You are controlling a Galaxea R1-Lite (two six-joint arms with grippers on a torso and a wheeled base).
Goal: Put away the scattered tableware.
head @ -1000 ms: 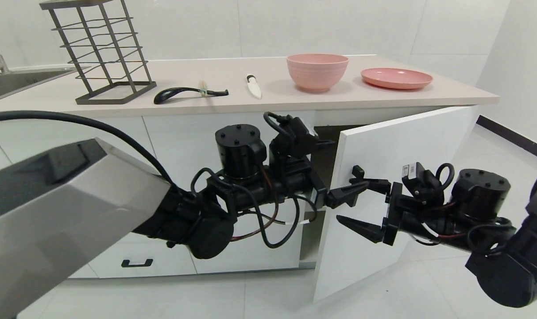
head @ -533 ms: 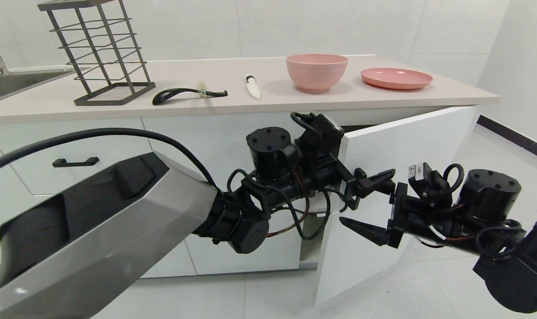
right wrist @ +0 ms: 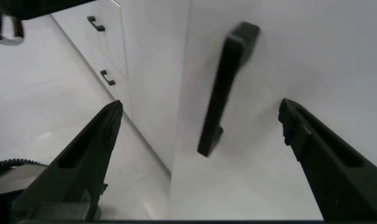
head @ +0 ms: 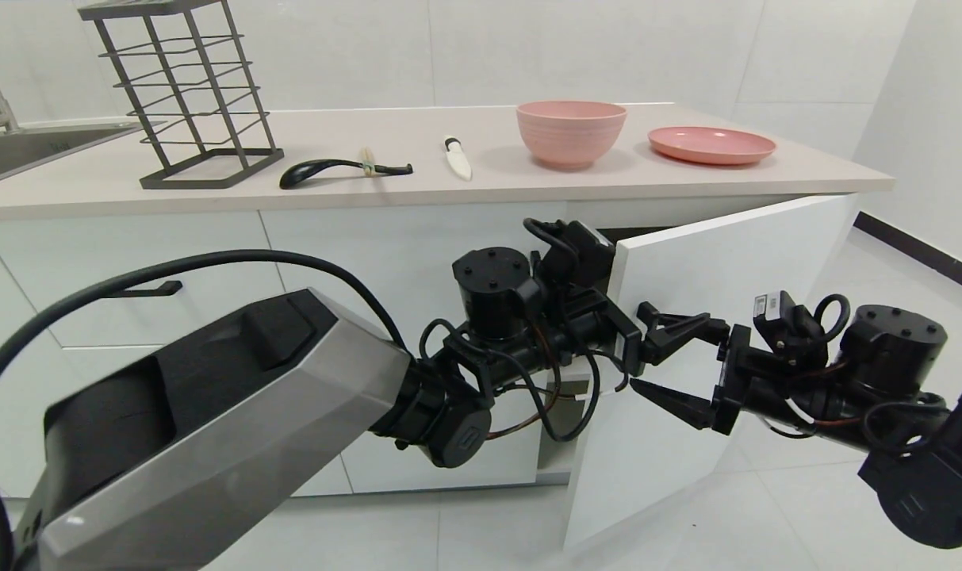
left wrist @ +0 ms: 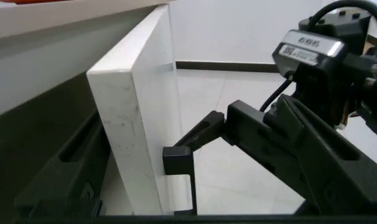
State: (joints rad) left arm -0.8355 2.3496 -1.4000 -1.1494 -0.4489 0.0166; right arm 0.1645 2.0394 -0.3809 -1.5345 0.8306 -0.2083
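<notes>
By my read nothing is put away yet: the pink bowl (head: 571,131) at 12 o'clock, the pink plate (head: 711,144) at 1, and the white knife (head: 455,156) and black spoon (head: 330,170) toward 11 all lie on the tabletop (head: 806,170), and only the cabinet door (head: 734,262) below them stands part open. My right hand (right wrist: 198,118) is spread apart, one finger either side of the door handle (right wrist: 226,87) and not clamped; the left hand (head: 617,345) sits at the door's free edge, and it is spread apart too. The spoon's long axis runs 9-to-3 with its bowl toward 9, and the knife lies roughly 12-to-6 with its dark end toward 12.
</notes>
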